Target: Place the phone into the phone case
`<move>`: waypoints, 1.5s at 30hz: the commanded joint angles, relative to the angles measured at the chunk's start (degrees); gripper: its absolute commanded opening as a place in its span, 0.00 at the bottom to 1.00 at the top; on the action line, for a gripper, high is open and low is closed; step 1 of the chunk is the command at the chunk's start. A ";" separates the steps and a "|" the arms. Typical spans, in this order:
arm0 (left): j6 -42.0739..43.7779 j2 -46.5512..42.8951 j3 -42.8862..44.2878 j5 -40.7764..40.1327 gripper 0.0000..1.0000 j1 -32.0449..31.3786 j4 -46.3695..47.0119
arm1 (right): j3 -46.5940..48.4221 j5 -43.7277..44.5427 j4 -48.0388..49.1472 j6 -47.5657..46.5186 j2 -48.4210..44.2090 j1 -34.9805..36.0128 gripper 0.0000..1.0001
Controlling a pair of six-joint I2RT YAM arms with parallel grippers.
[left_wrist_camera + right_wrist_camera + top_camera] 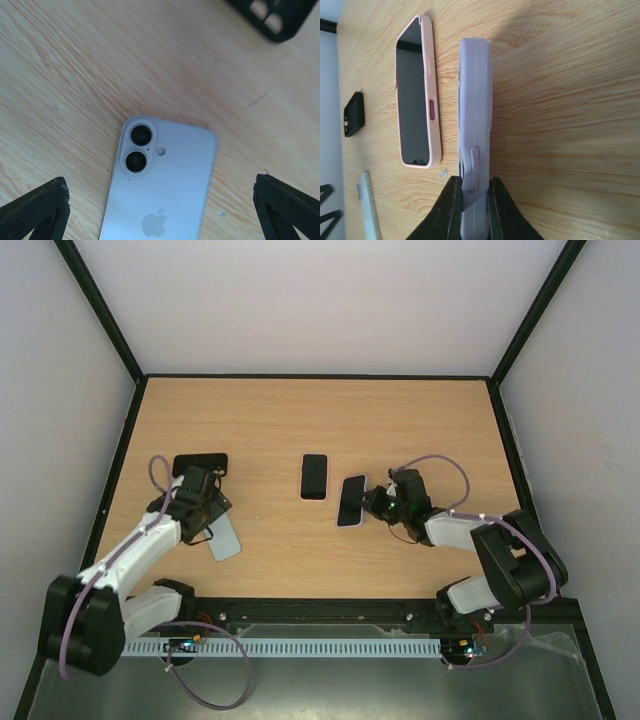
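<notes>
A bare pale blue phone (pixel 160 185) lies face down on the table, camera lenses up, between the wide-apart fingers (pixel 35 212) of my open left gripper (pixel 160 212), which hovers over it without touching. In the top view that phone (pixel 227 539) lies just below the left gripper (pixel 212 512). An empty black phone case (pixel 200 463) lies just beyond them. My right gripper (pixel 472 200) is shut on the lower end of a lavender case (pixel 476 115) with its screen side up. In the top view this lavender case (pixel 351 500) shows a dark screen inside, with the right gripper (pixel 372 502) at its right side.
A phone in a pink case (pixel 314 476) lies screen up at the table's middle, close to the left of the lavender one. The black case (pixel 272 17) shows at the left wrist view's top right. Black frame rails edge the wooden table (pixel 430 420).
</notes>
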 commanded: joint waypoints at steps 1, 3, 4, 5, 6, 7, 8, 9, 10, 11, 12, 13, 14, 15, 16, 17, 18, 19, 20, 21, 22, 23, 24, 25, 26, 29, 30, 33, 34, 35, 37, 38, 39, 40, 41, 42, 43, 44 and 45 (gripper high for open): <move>2.79 7.77 -0.85 3.36 0.99 0.38 2.80 | 1.34 -6.44 7.31 -1.31 4.84 -3.81 0.05; 3.47 10.93 -0.58 4.15 0.99 0.35 3.88 | 2.38 -6.65 7.03 -2.41 7.06 -5.05 0.06; 3.72 12.24 -0.42 4.34 0.99 0.30 4.26 | 2.99 -6.79 6.58 -2.87 8.10 -5.34 0.06; 3.77 13.29 -0.28 4.47 0.99 0.32 4.45 | 3.60 -6.89 6.14 -3.32 9.07 -5.50 0.07; 3.82 14.14 -0.04 4.44 0.99 0.33 4.40 | 4.45 -6.95 5.43 -4.01 10.10 -5.59 0.08; 3.76 14.78 0.10 4.42 0.99 0.27 4.32 | 5.26 -6.87 4.44 -4.66 11.03 -5.61 0.09; 3.62 15.13 0.13 4.29 0.99 0.33 4.26 | 5.88 -6.58 3.64 -5.22 11.76 -5.64 0.10; 3.43 15.33 0.02 4.17 0.99 0.29 4.22 | 6.16 -6.07 3.19 -5.41 12.22 -5.68 0.11; 3.33 15.45 -0.13 4.14 0.99 0.32 4.30 | 6.25 -5.52 3.03 -5.57 12.51 -5.76 0.12; 3.10 15.69 -0.25 4.14 0.98 0.29 4.34 | 6.33 -4.92 2.87 -5.71 12.57 -5.76 0.13; 2.98 15.83 -0.32 4.21 0.97 0.34 4.39 | 6.50 -4.31 2.16 -5.93 12.52 -5.77 0.16; 2.87 16.10 -0.44 4.34 0.97 0.32 4.32 | 6.79 -3.79 1.38 -6.18 12.43 -5.78 0.19; 2.63 16.35 -0.55 4.40 0.96 0.32 4.23 | 6.96 -3.29 0.57 -6.44 12.19 -5.78 0.23; 2.38 16.61 -0.67 4.51 0.96 0.30 4.20 | 7.02 -2.97 -0.01 -6.58 11.66 -5.78 0.28; 2.34 16.84 -0.89 4.80 0.96 0.23 4.37 | 7.01 -2.49 -0.61 -6.65 11.05 -5.78 0.32; 2.42 16.99 -1.18 5.29 0.95 0.20 4.80 | 6.81 -2.07 -1.17 -6.70 10.23 -5.73 0.37; 2.42 17.04 -1.36 5.62 0.94 0.19 5.25 | 6.52 -1.66 -1.61 -6.72 9.30 -5.75 0.43; 2.42 17.15 -1.47 5.79 0.93 0.12 5.58 | 6.23 -1.33 -2.30 -6.70 8.15 -5.78 0.48; 2.42 17.28 -1.41 5.70 0.93 -0.03 5.62 | 6.13 -0.95 -3.16 -6.81 7.10 -5.78 0.53; 2.31 17.45 -1.31 5.41 0.93 -0.19 5.44 | 5.98 -0.55 -3.96 -6.85 5.73 -5.73 0.58; 2.14 17.66 -1.05 5.11 0.93 -0.37 5.06 | 5.63 -0.25 -4.66 -6.79 4.42 -5.72 0.63; 1.89 17.91 -0.86 4.77 0.93 -0.65 4.63 | 5.11 0.19 -5.10 -6.64 2.94 -5.78 0.67; 1.82 18.22 -0.65 4.60 0.93 -0.94 4.27 | 4.45 0.31 -5.29 -6.32 1.25 -5.74 0.70; 1.81 18.48 -0.38 4.71 0.93 -1.11 4.04 | 3.75 0.25 -5.31 -5.98 -0.27 -5.78 0.74; 2.04 18.76 -0.08 4.88 0.93 -1.46 3.96 | 3.14 0.17 -5.39 -5.57 -1.70 -5.72 0.77; 2.20 19.76 0.95 4.45 0.93 -2.68 3.54 | 1.59 -0.20 -6.16 -4.73 -5.66 -5.60 0.84; 1.88 20.40 1.48 4.07 0.94 -3.00 3.06 | 1.14 -0.17 -6.56 -4.57 -6.86 -5.61 0.85; 2.42 22.70 2.98 4.45 0.95 -4.08 2.61 | -0.44 0.16 -8.26 -4.16 -11.10 -5.43 0.88; 2.83 23.17 3.14 4.98 0.95 -4.50 2.82 | -0.97 0.30 -8.79 -4.15 -12.34 -5.30 0.89; 3.08 23.50 3.31 5.24 0.95 -5.09 3.01 | -1.52 0.44 -9.40 -4.03 -13.63 -5.13 0.89; 2.94 23.84 3.34 4.36 0.96 -6.48 3.15 | -2.52 0.65 -10.41 -3.68 -16.24 -4.81 0.90; 2.50 23.98 3.02 3.88 0.96 -6.93 3.16 | -3.23 0.97 -10.90 -3.33 -17.52 -4.39 0.91; 2.14 24.17 2.63 3.83 0.96 -7.09 3.16 | -3.72 1.25 -11.20 -2.89 -18.76 -4.04 0.91; 1.90 24.21 2.18 4.12 0.95 -7.12 3.33 | -4.16 1.43 -11.45 -2.47 -19.97 -3.62 0.91; 1.77 24.29 1.74 4.33 0.95 -7.27 3.60 | -4.39 1.69 -11.82 -2.14 -20.95 -3.18 0.91; 1.58 24.23 1.36 4.39 0.94 -7.42 3.84 | -4.53 2.09 -12.26 -1.85 -21.89 -2.62 0.91; 1.47 24.16 0.99 4.51 0.92 -7.56 4.19 | -4.36 2.55 -12.84 -1.60 -22.51 -1.98 0.91; 1.46 23.93 0.76 4.64 0.90 -7.75 4.56 | -4.29 3.11 -13.28 -1.34 -23.12 -1.35 0.91; 1.38 23.71 0.56 4.85 0.88 -7.94 5.00 | -4.21 3.49 -13.50 -1.05 -23.62 -0.51 0.91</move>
